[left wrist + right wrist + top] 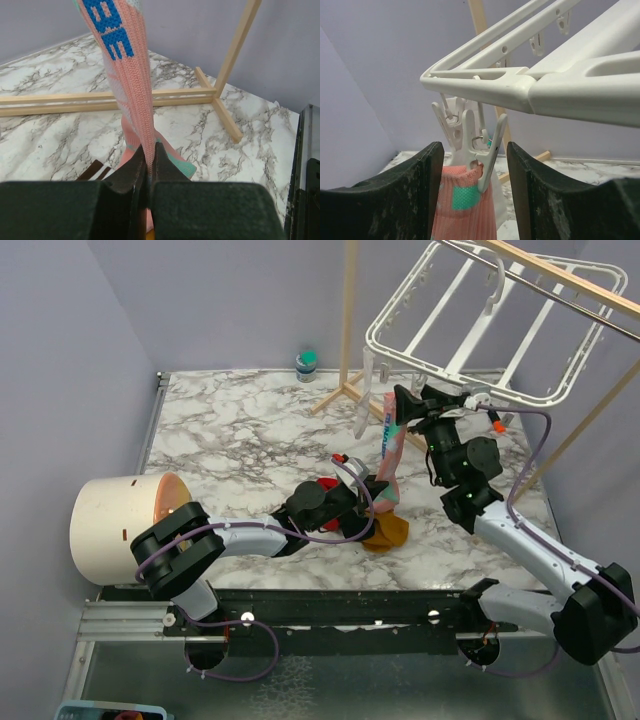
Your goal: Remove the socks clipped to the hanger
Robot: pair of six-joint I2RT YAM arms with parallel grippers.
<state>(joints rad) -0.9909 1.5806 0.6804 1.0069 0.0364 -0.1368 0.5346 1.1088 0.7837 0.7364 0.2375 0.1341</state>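
A pink sock (392,445) with teal patches and blue letters hangs from a white clip (482,150) at the near corner of the white hanger (480,315). My left gripper (372,502) is shut on the sock's lower part (131,95), its jaws pinching the fabric (148,157). My right gripper (405,405) is open, one finger (417,185) on each side of the clip and the sock's cuff (465,205). A mustard sock (388,532), a red one (326,484) and a maroon-and-white striped one (95,172) lie on the table under my left gripper.
A light wooden rack stand (350,390) holds the hanger; its base bars (100,100) lie on the marble table (230,440). A white round bin (115,525) lies at the left edge. A small green-capped jar (307,365) stands at the back.
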